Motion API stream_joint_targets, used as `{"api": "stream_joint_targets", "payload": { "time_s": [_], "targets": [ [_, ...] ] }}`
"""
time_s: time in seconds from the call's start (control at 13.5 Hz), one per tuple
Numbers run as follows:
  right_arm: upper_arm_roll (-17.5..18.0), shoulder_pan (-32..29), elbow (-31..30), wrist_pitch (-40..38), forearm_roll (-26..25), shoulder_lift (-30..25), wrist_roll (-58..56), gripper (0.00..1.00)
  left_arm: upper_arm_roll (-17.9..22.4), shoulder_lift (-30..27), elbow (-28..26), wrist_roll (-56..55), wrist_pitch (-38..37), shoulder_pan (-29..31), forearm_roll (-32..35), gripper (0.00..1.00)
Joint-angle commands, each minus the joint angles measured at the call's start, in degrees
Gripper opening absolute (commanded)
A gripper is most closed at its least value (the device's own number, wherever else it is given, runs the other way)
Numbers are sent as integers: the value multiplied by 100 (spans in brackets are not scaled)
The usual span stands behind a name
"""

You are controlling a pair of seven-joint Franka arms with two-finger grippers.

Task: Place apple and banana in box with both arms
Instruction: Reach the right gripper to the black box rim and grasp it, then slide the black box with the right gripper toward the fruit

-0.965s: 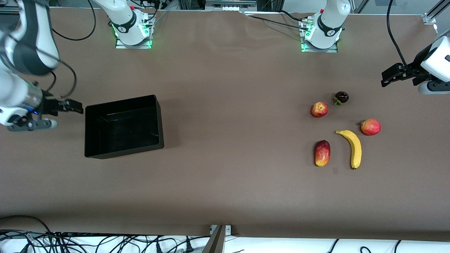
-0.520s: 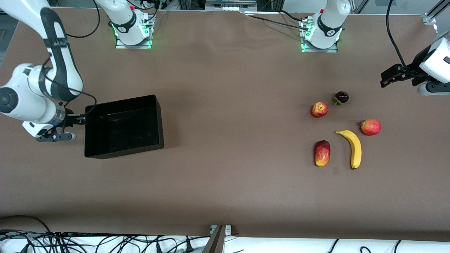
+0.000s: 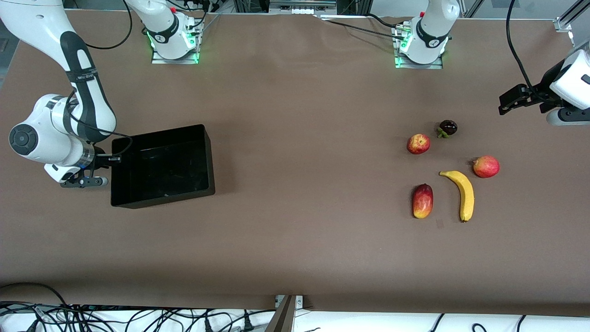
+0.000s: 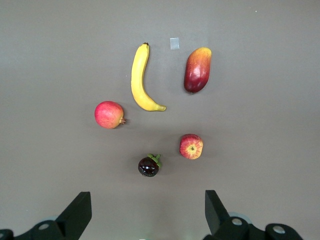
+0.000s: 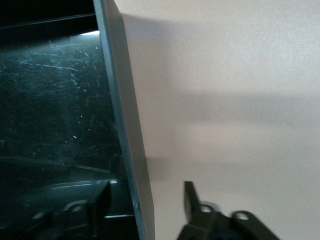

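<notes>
Apple [image 3: 418, 144], banana [image 3: 463, 194] on table; box [image 3: 162, 166] empty.

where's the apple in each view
Front view: the apple lies at the left arm's end of the table, beside a small dark fruit.
Left wrist view: the apple lies beside the same dark fruit.
Right wrist view: not in it.
Shared landmark: the banana.

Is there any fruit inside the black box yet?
No. The box shows only its bare, scratched black floor. The apple and banana lie on the table. The right hand covers a little of one wall.
</notes>
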Motion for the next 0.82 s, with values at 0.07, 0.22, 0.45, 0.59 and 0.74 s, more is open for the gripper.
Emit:
{"api": "stream_joint_targets", "payload": {
  "time_s": [0.07, 0.22, 0.45, 0.59, 0.74],
  "targets": [
    [118, -40, 46, -87, 118, -160, -143, 0, 6, 0, 81, -56, 19, -19, 20, 100],
    [354, -22, 405, -507, 197, -222, -100, 0, 6, 35, 90, -56, 19, -10, 20, 100],
    [758, 12, 1353, -1666, 695, -231, 241, 0, 6, 26, 91, -47, 1, -10, 20, 100],
    [1023, 257, 1882, -2116, 769, -205, 1056, 0, 15, 26, 91, -30, 1, -10, 28, 100],
    [1164, 809, 2120, -2232, 777, -196, 1830, 0, 15, 35, 91, -39, 10, -10, 28, 100]
  ]
}}
